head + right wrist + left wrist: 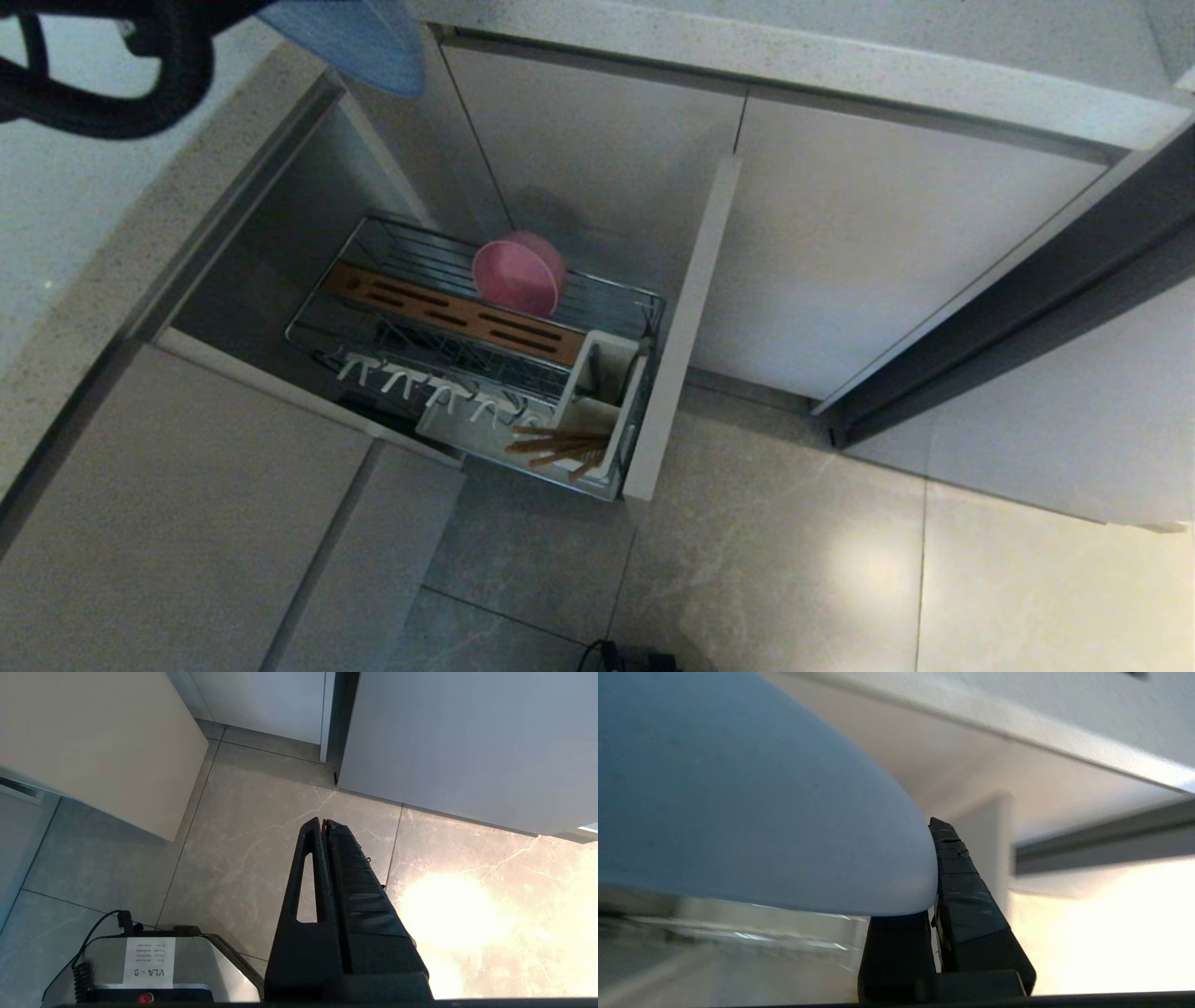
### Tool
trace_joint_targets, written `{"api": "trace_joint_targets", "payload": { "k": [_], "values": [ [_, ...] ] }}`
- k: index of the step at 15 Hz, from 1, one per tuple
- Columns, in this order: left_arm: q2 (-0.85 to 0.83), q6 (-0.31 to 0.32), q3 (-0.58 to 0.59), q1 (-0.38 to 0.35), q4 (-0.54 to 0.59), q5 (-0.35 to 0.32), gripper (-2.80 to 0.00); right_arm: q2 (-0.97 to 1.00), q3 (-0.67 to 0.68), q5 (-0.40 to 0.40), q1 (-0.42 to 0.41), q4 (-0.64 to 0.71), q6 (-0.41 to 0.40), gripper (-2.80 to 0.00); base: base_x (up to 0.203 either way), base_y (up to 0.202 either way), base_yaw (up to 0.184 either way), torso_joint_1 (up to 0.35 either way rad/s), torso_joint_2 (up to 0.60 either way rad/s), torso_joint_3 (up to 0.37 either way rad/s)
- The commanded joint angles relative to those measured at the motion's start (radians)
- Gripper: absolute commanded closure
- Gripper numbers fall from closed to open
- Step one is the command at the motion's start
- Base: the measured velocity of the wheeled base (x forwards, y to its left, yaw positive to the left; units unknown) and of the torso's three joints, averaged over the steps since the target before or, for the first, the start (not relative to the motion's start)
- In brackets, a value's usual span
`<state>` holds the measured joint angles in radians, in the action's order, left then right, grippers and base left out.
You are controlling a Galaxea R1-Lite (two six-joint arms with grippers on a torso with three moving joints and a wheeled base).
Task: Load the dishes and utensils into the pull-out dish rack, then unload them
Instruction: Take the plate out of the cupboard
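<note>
The light-blue plate [350, 37] hangs at the top left of the head view, above the counter edge. My left gripper [930, 858] is shut on its rim, and the plate [738, 802] hides one finger. The pull-out dish rack [373, 245] stands drawn out below. In its wire basket the pink bowl [518, 273] rests on its side behind the wooden strip [457, 315]. The chopsticks [560, 446] lie in the white caddy [607, 373]. My right gripper [323, 823] is shut and empty, parked over the floor tiles.
The rack's beige front panel [686, 317] stands out into the floor space. Closed cabinet doors [887, 252] run under the speckled countertop [112, 252]. White pegs [420, 383] line the rack's near side. My own base [149, 966] is below the right arm.
</note>
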<state>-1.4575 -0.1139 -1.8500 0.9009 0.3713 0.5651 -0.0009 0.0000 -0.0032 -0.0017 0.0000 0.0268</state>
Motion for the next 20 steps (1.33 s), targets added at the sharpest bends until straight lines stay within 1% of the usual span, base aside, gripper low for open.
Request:
{"api": "trace_joint_targets", "payload": {
  "k": [1, 3, 4, 6, 10, 11, 13, 16, 18, 20],
  "values": [
    [0.016, 0.068, -0.046, -0.004, 0.003, 0.037, 0.00, -0.001, 0.000, 0.000, 0.000, 0.000, 0.000, 0.00, 0.000, 0.000, 0.000, 0.000, 0.00, 0.000],
    [0.024, 0.160, -0.053, -0.034, -0.004, 0.082, 0.00, -0.001, 0.000, 0.000, 0.000, 0.000, 0.001, 0.00, 0.000, 0.000, 0.000, 0.000, 0.00, 0.000],
    [0.028, 0.182, -0.054, -0.044, -0.005, 0.091, 0.00, -0.001, 0.000, 0.000, 0.000, 0.000, 0.000, 0.00, 0.000, 0.000, 0.000, 0.000, 0.00, 0.000],
    [0.038, 0.272, -0.056, -0.115, -0.004, 0.100, 0.00, -0.001, 0.000, 0.000, 0.000, 0.000, 0.001, 0.00, 0.000, 0.000, 0.000, 0.000, 0.00, 0.000],
    [0.051, 0.381, -0.055, -0.211, 0.008, 0.119, 0.00, -0.001, 0.000, 0.002, 0.000, 0.000, 0.001, 0.00, 0.000, 0.000, 0.000, 0.000, 0.00, 0.000],
    [0.052, 0.396, -0.056, -0.237, 0.028, 0.116, 0.00, -0.001, 0.000, 0.000, 0.000, 0.000, 0.000, 0.00, 0.000, 0.000, 0.000, 0.000, 0.00, 0.000],
    [0.054, 0.417, -0.061, -0.315, 0.099, 0.103, 0.00, -0.001, 0.000, 0.000, 0.000, 0.000, -0.001, 0.00, 0.000, 0.000, 0.000, 0.000, 0.00, 0.000],
    [0.059, 0.456, -0.067, -0.453, 0.192, 0.060, 0.00, -0.001, 0.000, 0.000, 0.000, 0.000, 0.001, 0.00, 0.000, 0.000, 0.000, 0.000, 0.00, 0.000],
    [0.071, 0.518, -0.067, -0.536, 0.263, 0.018, 0.00, -0.001, 0.000, 0.000, 0.000, 0.000, -0.001, 0.00, 0.000, 0.000, 0.000, 0.000, 0.00, 0.000],
    [0.084, 0.552, -0.070, -0.598, 0.304, -0.020, 0.00, -0.001, 0.000, 0.000, 0.000, 0.000, 0.001, 0.00, 0.000, 0.000, 0.000, 0.000, 0.00, 0.000]
  ]
}}
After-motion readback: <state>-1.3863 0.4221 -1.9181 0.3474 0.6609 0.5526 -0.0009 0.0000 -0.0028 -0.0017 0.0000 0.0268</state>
